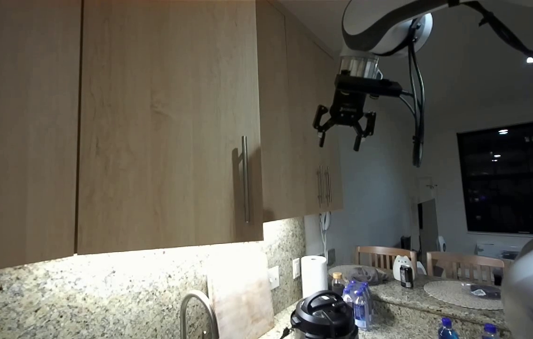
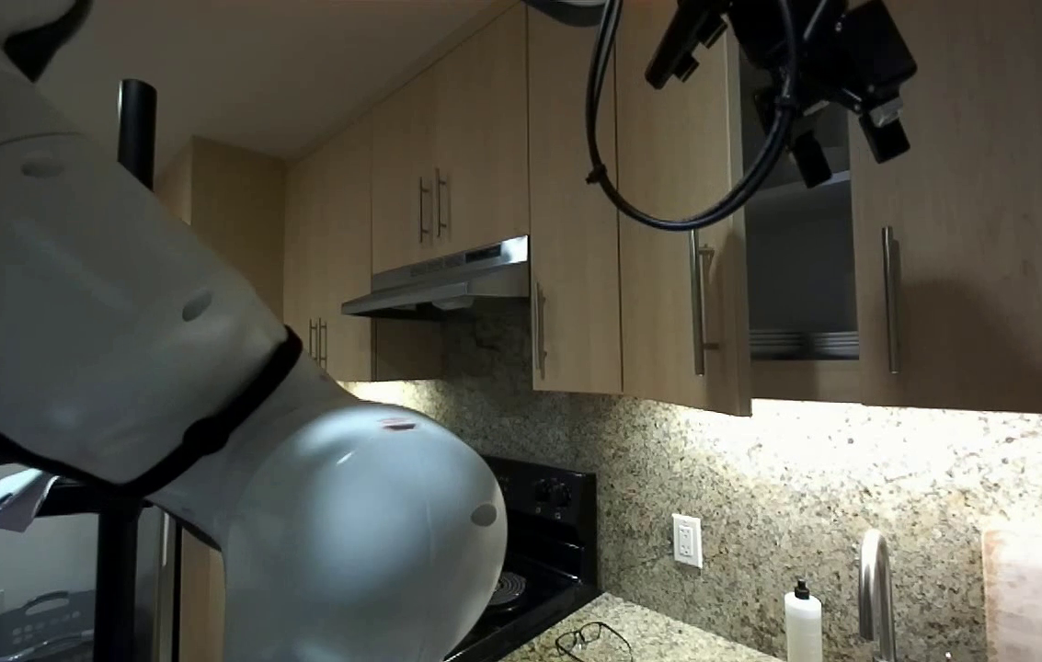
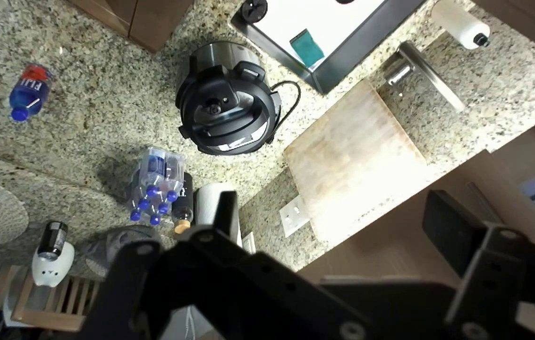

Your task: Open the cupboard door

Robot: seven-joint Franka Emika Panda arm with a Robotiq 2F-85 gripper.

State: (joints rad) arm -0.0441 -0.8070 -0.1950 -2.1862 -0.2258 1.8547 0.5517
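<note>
The cupboard door [image 1: 167, 122] is a tall light-brown panel with a slim silver bar handle [image 1: 246, 179] near its right edge. In both exterior views it stands ajar, its free edge swung out. Beside the door [image 2: 658, 322] a dark gap [image 2: 801, 267] shows the shelf inside. My gripper [image 1: 339, 143] points down with fingers spread, nothing between them, to the right of the handle and apart from it. In an exterior view the gripper [image 2: 849, 152] hangs high before the gap, distance unclear. In the wrist view the gripper [image 3: 338, 222] spans wide; I cannot identify the door there.
A matching door [image 2: 990, 230] with a left-side handle [image 2: 890, 299] adjoins the gap. Stacked plates [image 2: 801, 345] sit inside. Below are a faucet [image 3: 430, 78], a cutting board [image 3: 352, 156], a pressure cooker [image 3: 225, 104] and bottled water [image 3: 156, 184]. Cables [image 1: 417, 108] dangle beside the wrist.
</note>
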